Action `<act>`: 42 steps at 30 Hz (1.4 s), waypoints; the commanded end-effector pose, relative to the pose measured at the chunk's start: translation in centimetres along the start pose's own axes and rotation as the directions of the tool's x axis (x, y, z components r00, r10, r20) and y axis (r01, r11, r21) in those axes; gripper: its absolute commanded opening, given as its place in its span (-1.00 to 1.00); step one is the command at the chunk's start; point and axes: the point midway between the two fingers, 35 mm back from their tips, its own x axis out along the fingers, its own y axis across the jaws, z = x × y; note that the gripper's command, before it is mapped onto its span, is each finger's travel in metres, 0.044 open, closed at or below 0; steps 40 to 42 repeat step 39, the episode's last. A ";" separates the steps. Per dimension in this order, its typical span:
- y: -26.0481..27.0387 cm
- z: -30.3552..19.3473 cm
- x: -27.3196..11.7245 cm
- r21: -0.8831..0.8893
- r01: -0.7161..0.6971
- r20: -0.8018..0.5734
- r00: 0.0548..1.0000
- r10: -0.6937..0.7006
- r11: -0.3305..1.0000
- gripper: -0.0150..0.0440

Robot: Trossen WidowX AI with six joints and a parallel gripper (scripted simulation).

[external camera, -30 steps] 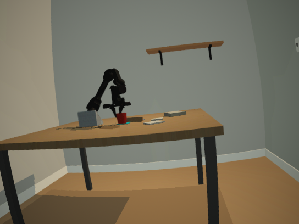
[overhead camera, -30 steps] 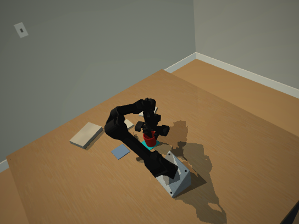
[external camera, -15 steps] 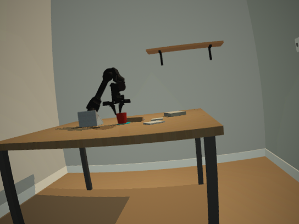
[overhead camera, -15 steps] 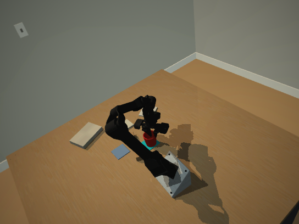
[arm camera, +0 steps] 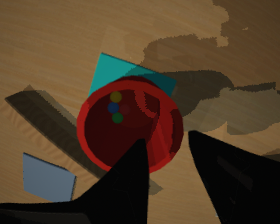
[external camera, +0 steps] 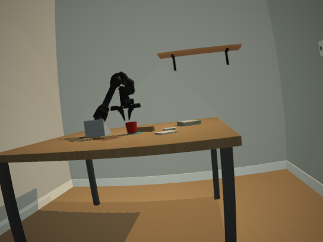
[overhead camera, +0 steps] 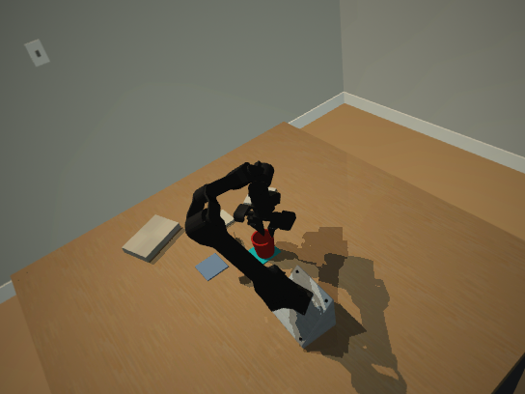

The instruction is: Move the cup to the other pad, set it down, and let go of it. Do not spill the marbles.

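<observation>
My gripper (external camera: pixel 126 118) hangs released above the round, smooth red cup (external camera: pixel 131 127), marbles (arm camera: pixel 116 108) at its 11 o'clock, on the flat teal pad (arm camera: pixel 115 72).

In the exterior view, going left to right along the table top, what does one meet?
Grey base block → red cup standing on the teal pad, the open claw above it → two small flat slabs → larger pale slab.
</observation>
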 end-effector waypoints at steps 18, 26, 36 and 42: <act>0.1 0.1 -1.9 -0.001 0.000 0.004 1.000 0.000 1.000 1.00; 0.2 0.1 -4.8 -0.002 0.002 0.007 1.000 -0.002 1.000 1.00; 0.4 0.0 -6.7 -0.004 0.003 0.009 1.000 -0.003 1.000 1.00; 0.5 0.0 -6.3 0.000 -0.002 0.006 1.000 0.002 1.000 1.00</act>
